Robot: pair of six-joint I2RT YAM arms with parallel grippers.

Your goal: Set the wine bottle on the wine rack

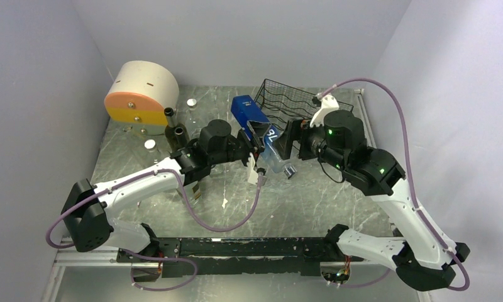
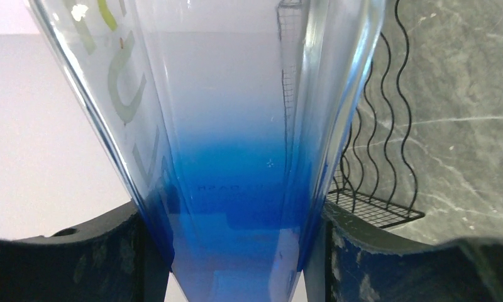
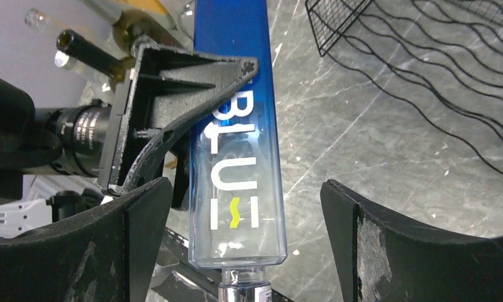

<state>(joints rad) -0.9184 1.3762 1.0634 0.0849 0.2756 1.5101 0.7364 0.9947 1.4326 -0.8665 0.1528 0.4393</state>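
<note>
The square-sided wine bottle (image 3: 236,126), clear glass shading to deep blue toward its base with white lettering down one face, was at mid-tabletop, not on the rack, with its blue end angled toward the rear and its silvery screw cap (image 3: 244,292) toward the arms. The left end effector (image 2: 230,214) was clenched on it, its scuffed black fingers (image 2: 79,264) pressed against two opposite flat faces. The right end effector (image 3: 241,189) stood released, its matte black fingers (image 3: 425,251) spread wide on either side of the neck end, with a gap on both sides. The bottle looked lifted off the grey, white-veined marbled tabletop (image 1: 337,201), though the overhead view did not settle that. The black wire wine rack (image 1: 290,100), with wavy scalloped rows and a fine mesh end panel, sat at the rear right, close to the back wall and the tabletop's right edge. Its near left corner was just beside the bottle's blue end, with a strip of bare marbled surface showing between them in the right wrist view. Pale, smooth walls closed the space on the left, back and right. At the rear left stood a round white drum with an orange and yellow face (image 1: 142,94), and dark glass bottles (image 1: 173,131) stood just in front of it, near the left arm.
</note>
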